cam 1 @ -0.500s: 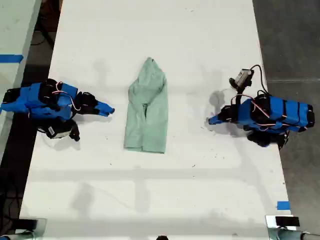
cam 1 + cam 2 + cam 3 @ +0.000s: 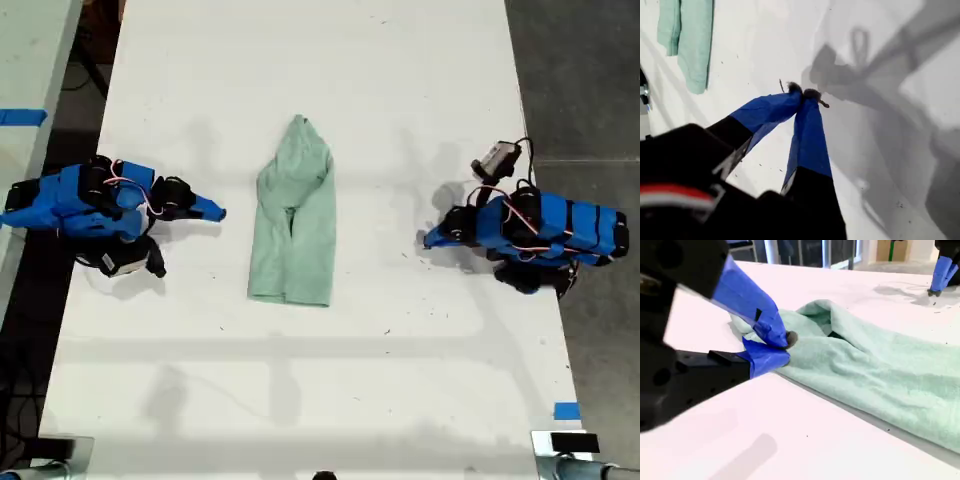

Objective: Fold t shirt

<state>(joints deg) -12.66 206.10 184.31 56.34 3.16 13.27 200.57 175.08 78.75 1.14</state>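
The pale mint-green t shirt (image 2: pixel 293 225) lies folded into a long narrow strip on the white table (image 2: pixel 400 80), narrow end toward the far edge. It also shows in both wrist views: t shirt (image 2: pixel 690 35), t shirt (image 2: pixel 875 370). My second gripper (image 2: pixel 215 211) is at the exterior view's left, shut and empty, a short gap from the cloth's edge; its tips (image 2: pixel 785 342) meet just before the shirt. My first gripper (image 2: pixel 428 240) is at the exterior view's right, shut with nothing held, farther from the shirt; its fingers (image 2: pixel 807 94) touch at the tips.
The table's edge and dark floor (image 2: pixel 590 80) lie just behind the first arm at the exterior view's right. A blue tape mark (image 2: pixel 566 410) sits near the table's near corner there. Another pale surface with blue tape (image 2: pixel 22 117) stands at the exterior view's left.
The first arm has drawn back slightly toward the exterior view's right. The second gripper has shifted a little toward the far side. The shirt has not moved.
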